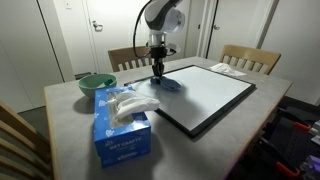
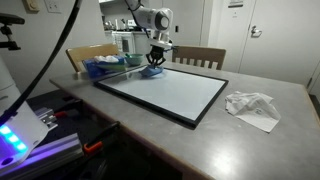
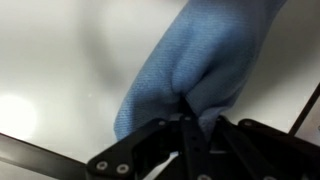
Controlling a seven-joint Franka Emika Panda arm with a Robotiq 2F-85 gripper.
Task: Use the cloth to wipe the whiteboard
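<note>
Tally per kind: 1 table (image 2: 200, 150), 1 black-framed whiteboard (image 1: 208, 95), 1 blue cloth (image 1: 168, 84), 1 blue tissue box (image 1: 122, 138), 1 green bowl (image 1: 96, 85), 1 crumpled white paper (image 2: 252, 106). Wooden chairs: 3 total in an exterior view, i.e. 2 at far side, far chair (image 1: 128, 57) & right chair (image 1: 250, 58), plus 1 near chair (image 1: 14, 140) at bottom-left corner. Robot: 1 arm (image 1: 160, 18) w/ 1 gripper (image 1: 158, 74). No. of tissues sticking out of box: can't tell.

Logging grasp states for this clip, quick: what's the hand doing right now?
Hand: closed, holding the blue cloth against the whiteboard.
</note>
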